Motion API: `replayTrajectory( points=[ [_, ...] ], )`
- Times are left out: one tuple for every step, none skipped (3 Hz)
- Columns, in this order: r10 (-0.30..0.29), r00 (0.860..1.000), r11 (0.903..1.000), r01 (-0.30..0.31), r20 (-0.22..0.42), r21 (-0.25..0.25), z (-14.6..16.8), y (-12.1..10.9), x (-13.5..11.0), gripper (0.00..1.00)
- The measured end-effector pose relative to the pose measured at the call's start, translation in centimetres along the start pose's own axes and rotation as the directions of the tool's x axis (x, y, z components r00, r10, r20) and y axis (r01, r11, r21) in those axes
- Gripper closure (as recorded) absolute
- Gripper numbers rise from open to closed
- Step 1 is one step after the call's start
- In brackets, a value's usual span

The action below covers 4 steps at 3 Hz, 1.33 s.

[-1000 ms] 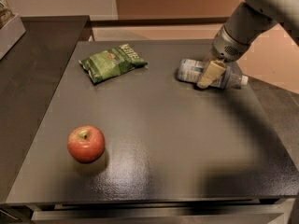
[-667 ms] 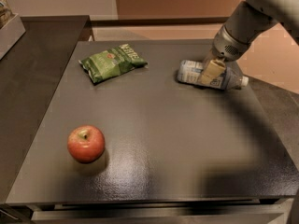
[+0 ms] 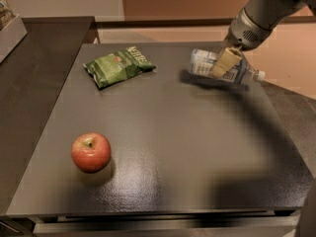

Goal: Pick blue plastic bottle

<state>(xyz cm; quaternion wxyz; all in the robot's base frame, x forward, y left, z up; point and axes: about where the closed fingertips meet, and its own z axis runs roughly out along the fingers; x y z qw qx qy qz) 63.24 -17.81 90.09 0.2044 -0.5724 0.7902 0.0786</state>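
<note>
The blue plastic bottle (image 3: 201,62) is a clear bottle with a pale blue-and-white label and a white cap pointing right. It lies on its side and hangs a little above the far right part of the dark table (image 3: 187,147), with its shadow on the tabletop below. My gripper (image 3: 224,64) reaches down from the upper right and is shut on the bottle's middle. One tan finger (image 3: 226,60) crosses the front of the label.
A green snack bag (image 3: 118,65) lies at the far left of the table. A red apple (image 3: 91,152) sits near the front left. A darker counter (image 3: 34,83) adjoins the table on the left, with a box at its far corner.
The gripper has risen slightly with the bottle in it. The bottle has come off the tabletop, and a shadow now shows under it. Bag and apple have not moved.
</note>
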Motion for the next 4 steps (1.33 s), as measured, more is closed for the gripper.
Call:
replayTrajectory(
  points=[
    [-0.022,0.999,0.9995,0.022,0.036,0.023,-3.2,-0.5,-1.9,1.00],
    [-0.051,0.997,0.9975,0.048,0.062,0.051,-5.9,-0.9,-3.4,1.00],
    [-0.079,0.992,0.9938,0.071,0.094,0.086,-7.6,-1.8,-4.9,1.00],
    [-0.079,0.992,0.9937,0.071,0.094,0.086,-7.6,-1.8,-4.9,1.00]
  ],
)
